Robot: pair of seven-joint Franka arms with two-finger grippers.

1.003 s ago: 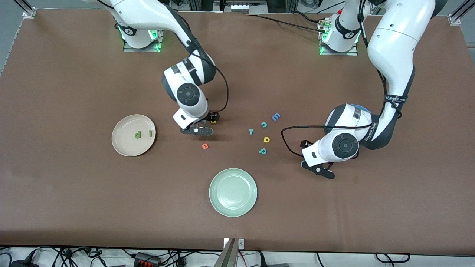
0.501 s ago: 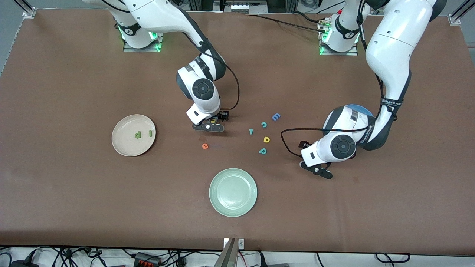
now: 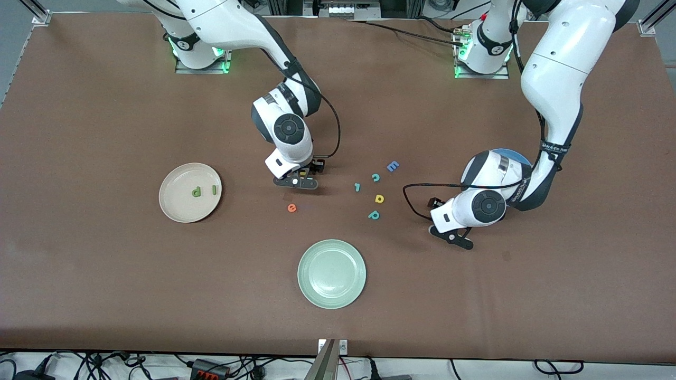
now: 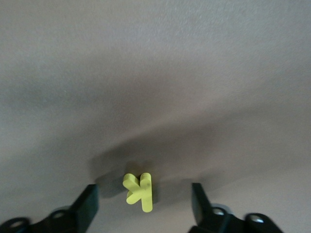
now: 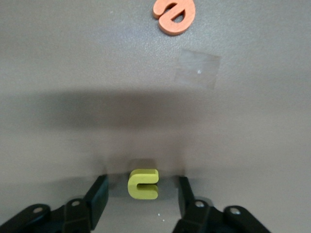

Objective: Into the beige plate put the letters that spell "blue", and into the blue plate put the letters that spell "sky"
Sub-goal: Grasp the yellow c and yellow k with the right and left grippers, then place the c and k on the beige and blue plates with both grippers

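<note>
The yellow k [image 4: 139, 192] is a small, chunky foam piece lying flat on the brown table [image 3: 105, 274], toward the left arm's end. It sits between the fingers [image 4: 87, 206] of the left gripper [image 4: 142, 206], which stand apart on either side with a gap to each — not touching it as far as I can see. In the front view the left gripper [image 3: 454, 237] is low at the table.

The yellow u [image 5: 143, 184] is just as small, with a squared, blocky body, flat on the table between the spread fingers [image 5: 98, 194] of the right gripper [image 5: 142, 198]; a sliver of bare table shows on both sides. The right gripper [image 3: 301, 179] is down near the table's middle, and the orange e [image 3: 291, 208] lies near it, nearer the front camera.

The beige plate [image 3: 171, 208] holds the dark green d [image 3: 196, 191] and the dark green l [image 3: 214, 189], side by side and apart. The blue plate [image 3: 515, 154] is mostly hidden under the left arm — only a piece of its rim shows.
</note>
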